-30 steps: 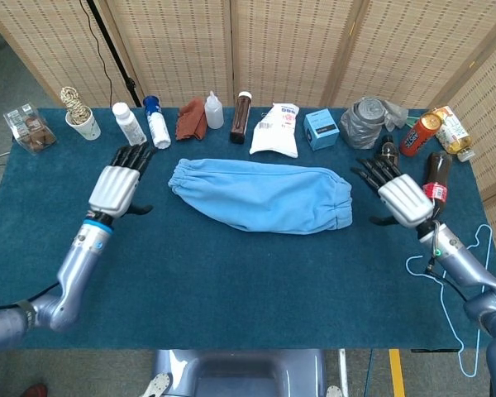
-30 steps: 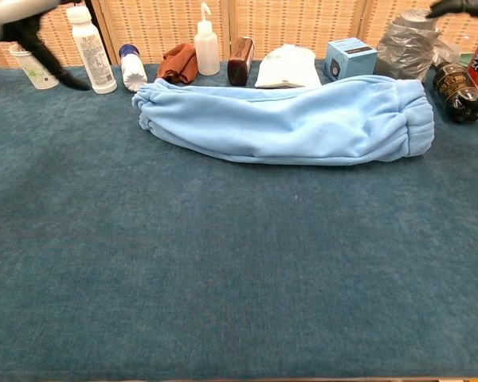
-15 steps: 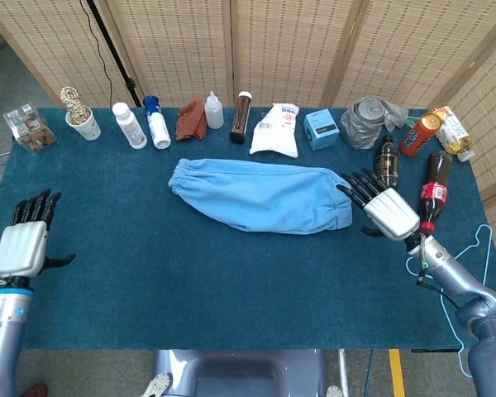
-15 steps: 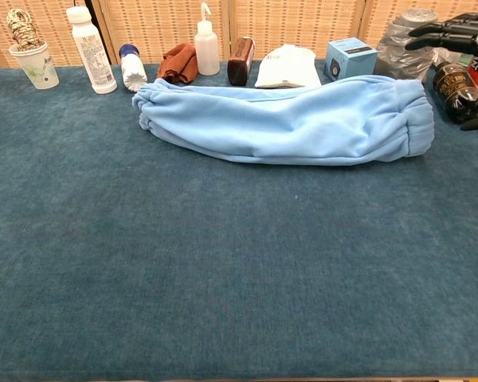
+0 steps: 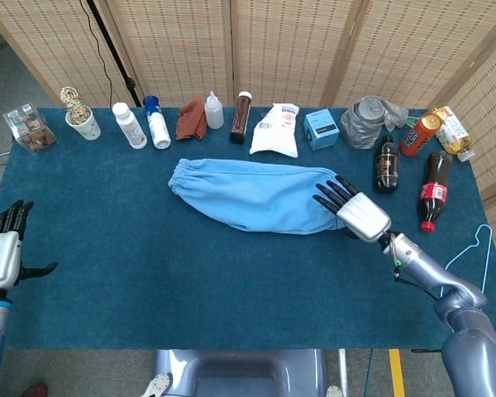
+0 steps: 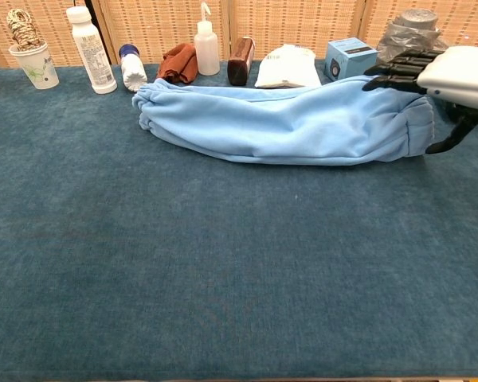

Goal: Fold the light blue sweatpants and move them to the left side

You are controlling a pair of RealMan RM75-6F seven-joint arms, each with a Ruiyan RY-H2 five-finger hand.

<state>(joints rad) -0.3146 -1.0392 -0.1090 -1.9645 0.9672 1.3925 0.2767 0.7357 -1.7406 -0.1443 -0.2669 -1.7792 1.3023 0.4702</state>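
Note:
The light blue sweatpants (image 5: 256,194) (image 6: 287,119) lie in a long folded strip across the middle of the blue table, waistband end to the right. My right hand (image 5: 353,209) (image 6: 442,76) hovers over that right end with its fingers spread and nothing held; whether it touches the cloth is unclear. My left hand (image 5: 2,252) is far off at the table's left edge, fingers apart and empty. The chest view does not show it.
Along the back edge stand a paper cup (image 5: 84,124), a white bottle (image 5: 129,124), a brown cloth (image 5: 190,120), a squeeze bottle (image 5: 214,110), a white pouch (image 5: 275,130), a blue box (image 5: 321,129) and several drink bottles (image 5: 385,164) at the right.
My right hand moved left from the table's right side to over the sweatpants' right end. My left hand withdrew from near the white bottles to the table's left edge.

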